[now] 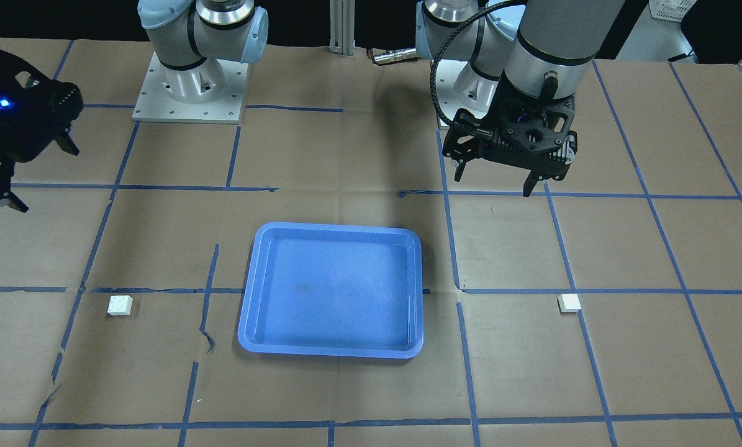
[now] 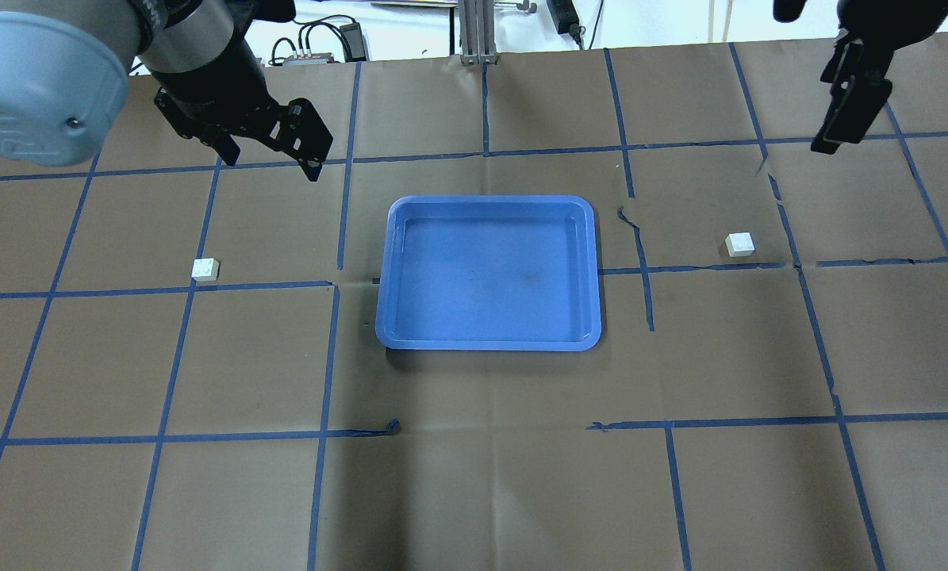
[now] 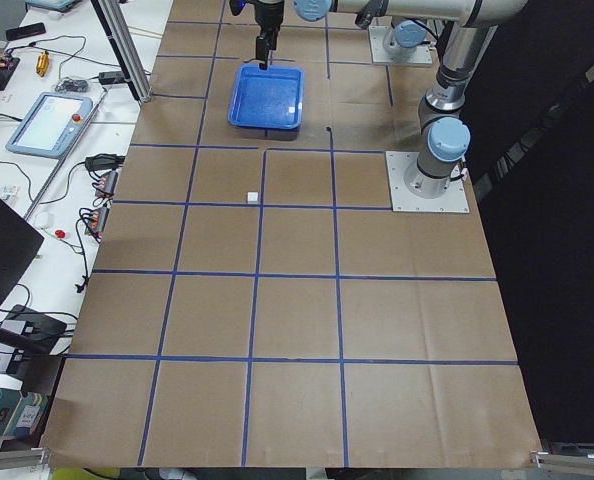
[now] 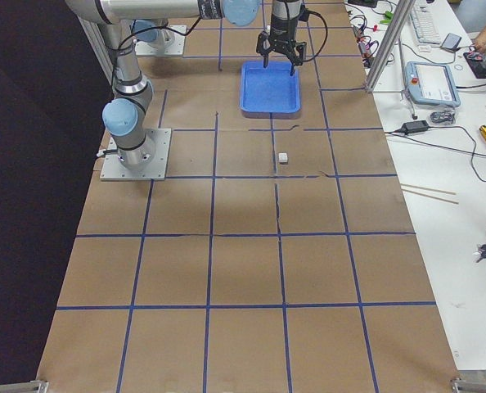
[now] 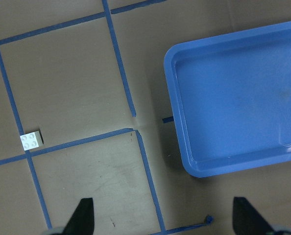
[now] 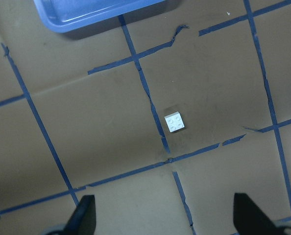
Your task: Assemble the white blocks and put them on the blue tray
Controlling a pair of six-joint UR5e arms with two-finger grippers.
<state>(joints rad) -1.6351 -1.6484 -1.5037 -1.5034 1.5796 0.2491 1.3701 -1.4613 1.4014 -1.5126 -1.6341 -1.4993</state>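
Observation:
The blue tray lies empty at the table's middle. One white block lies on the brown paper to the tray's left, the other white block to its right, both studs up and far apart. My left gripper hangs open and empty, high above the table, between the left block and the tray. The left wrist view shows that block and the tray's rim. My right gripper hangs open and empty above the far right. The right wrist view shows the right block.
Brown paper with a blue tape grid covers the table, and is torn near the right block. The two arm bases stand at the robot's edge. A side bench holds a teach pendant and cables.

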